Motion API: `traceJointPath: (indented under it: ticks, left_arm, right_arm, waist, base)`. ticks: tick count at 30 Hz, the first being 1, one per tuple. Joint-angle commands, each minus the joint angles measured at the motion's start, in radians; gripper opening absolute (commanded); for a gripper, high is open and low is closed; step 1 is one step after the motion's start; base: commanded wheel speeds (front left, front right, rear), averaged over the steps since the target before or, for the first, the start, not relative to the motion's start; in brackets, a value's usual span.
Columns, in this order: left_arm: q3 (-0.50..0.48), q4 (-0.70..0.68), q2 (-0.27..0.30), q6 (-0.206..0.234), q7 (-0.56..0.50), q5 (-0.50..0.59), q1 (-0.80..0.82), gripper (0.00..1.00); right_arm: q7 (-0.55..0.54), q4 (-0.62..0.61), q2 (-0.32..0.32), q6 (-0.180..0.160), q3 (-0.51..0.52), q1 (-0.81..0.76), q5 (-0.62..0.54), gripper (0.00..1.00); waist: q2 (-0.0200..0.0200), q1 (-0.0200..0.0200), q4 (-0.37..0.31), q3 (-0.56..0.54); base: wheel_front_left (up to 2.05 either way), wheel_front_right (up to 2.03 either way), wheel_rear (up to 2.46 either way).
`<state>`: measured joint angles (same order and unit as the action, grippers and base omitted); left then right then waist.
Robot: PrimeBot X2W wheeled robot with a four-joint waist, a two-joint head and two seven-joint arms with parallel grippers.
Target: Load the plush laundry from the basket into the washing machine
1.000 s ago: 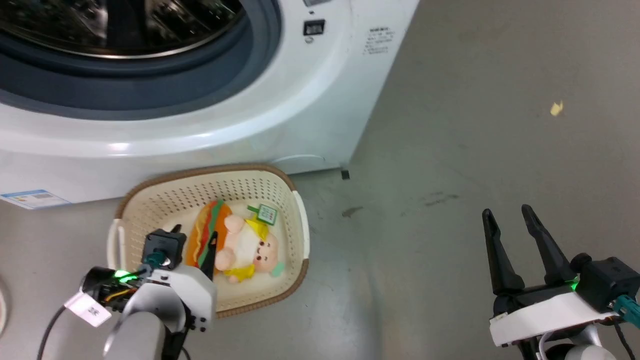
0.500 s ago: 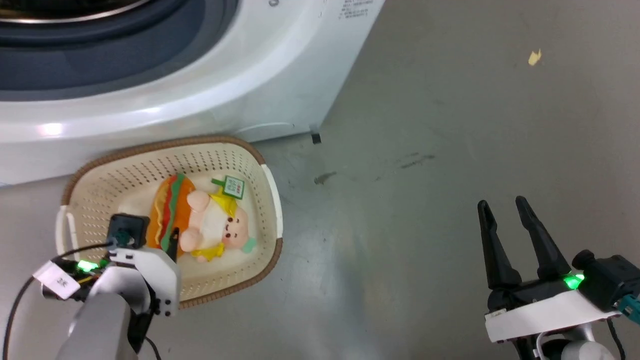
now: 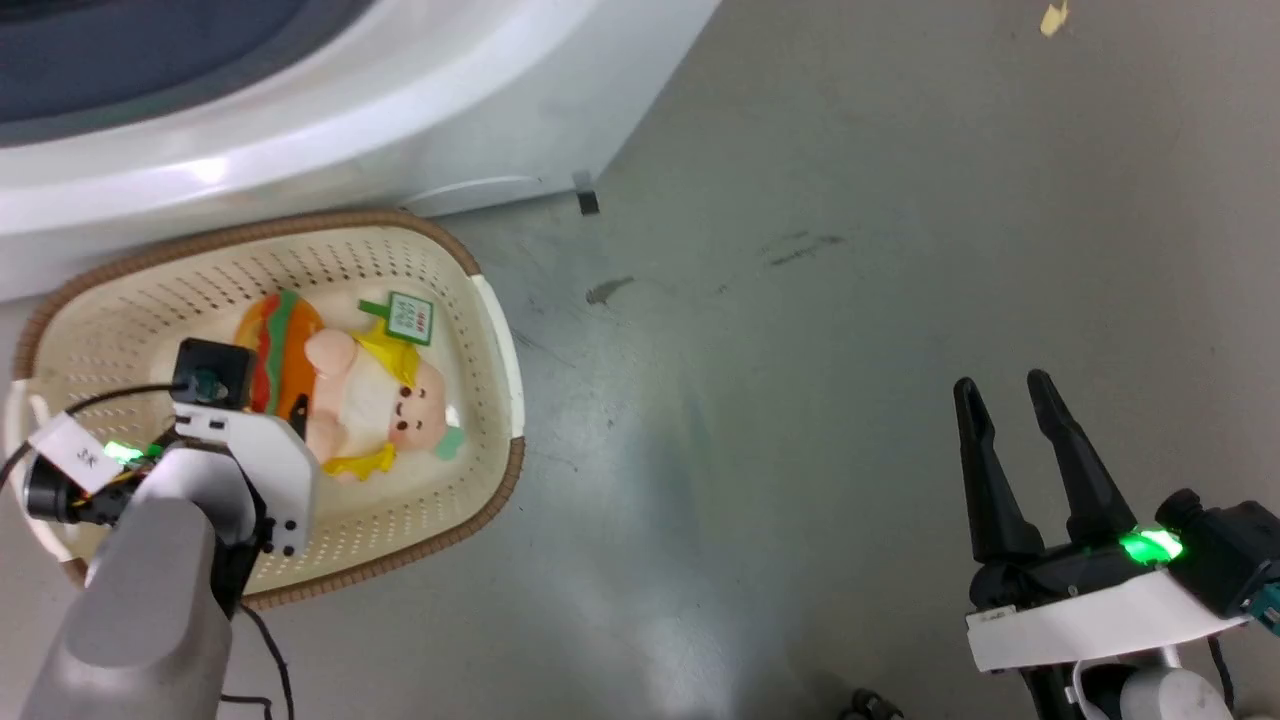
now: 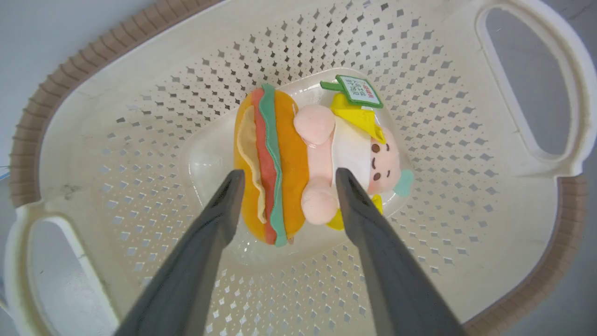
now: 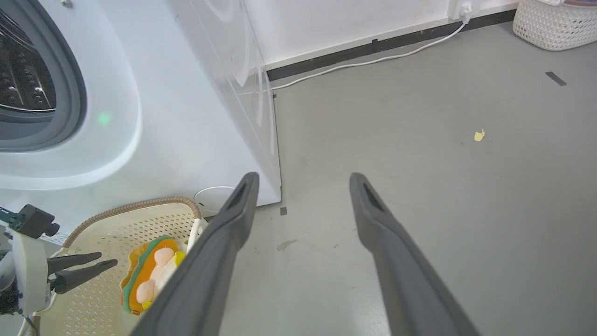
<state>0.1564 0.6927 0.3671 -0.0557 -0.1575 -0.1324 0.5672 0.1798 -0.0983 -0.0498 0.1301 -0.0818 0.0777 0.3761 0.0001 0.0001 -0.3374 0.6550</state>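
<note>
The plush laundry, an orange burger shape joined to a peach doll in yellow and white with a green tag, lies on the bottom of the cream basket. In the left wrist view my left gripper hangs open just above the plush laundry, one finger at the burger's left edge and the other over the doll's body inside the basket. My right gripper stands open and empty over bare floor to the right. The washing machine rises right behind the basket. The right wrist view shows its grey door ring and drum.
Grey concrete floor spreads to the right of the basket. A yellow scrap lies on it. A white cable runs along the wall base, and a white woven basket stands in the far corner.
The head camera has tilted down, so the washer and basket slid up and left in the picture. My left gripper has stayed over the plush, and my right gripper has barely moved.
</note>
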Motion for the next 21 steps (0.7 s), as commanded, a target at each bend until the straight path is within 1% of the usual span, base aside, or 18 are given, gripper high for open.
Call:
traceJointPath:
  ticks: [1, 7, 12, 21]
  left_arm:
    - [0.011, 0.028, 0.016, -0.003, -0.014, -0.001, 0.032, 1.0]
    - [0.034, 0.096, 0.054, -0.008, -0.056, -0.005, 0.095, 1.0]
    - [0.059, 0.146, 0.076, 0.007, -0.08, 0.001, 0.141, 1.0]
    - [0.09, 0.228, 0.104, 0.012, -0.099, -0.015, 0.235, 1.0]
  right_arm:
    - [0.011, -0.007, 0.0, 0.0, -0.006, 0.021, 0.016, 1.0]
    - [0.023, -0.023, 0.0, 0.0, -0.014, 0.023, 0.046, 1.0]
    - [0.034, -0.037, 0.0, 0.0, -0.018, 0.024, 0.09, 1.0]
    - [0.052, -0.067, 0.0, 0.001, -0.031, 0.024, 0.136, 1.0]
  waist:
    - [-0.0001, -0.0001, -0.013, 0.023]
    - [-0.0001, -0.0001, -0.033, 0.08]
    - [-0.0001, -0.0001, -0.051, 0.125]
    - [-0.0001, -0.0001, -0.079, 0.209]
  base:
    - [0.0, 0.0, 0.0]
    - [0.0, 0.0, 0.0]
    - [0.0, 0.0, 0.0]
    - [0.0, 0.0, 0.0]
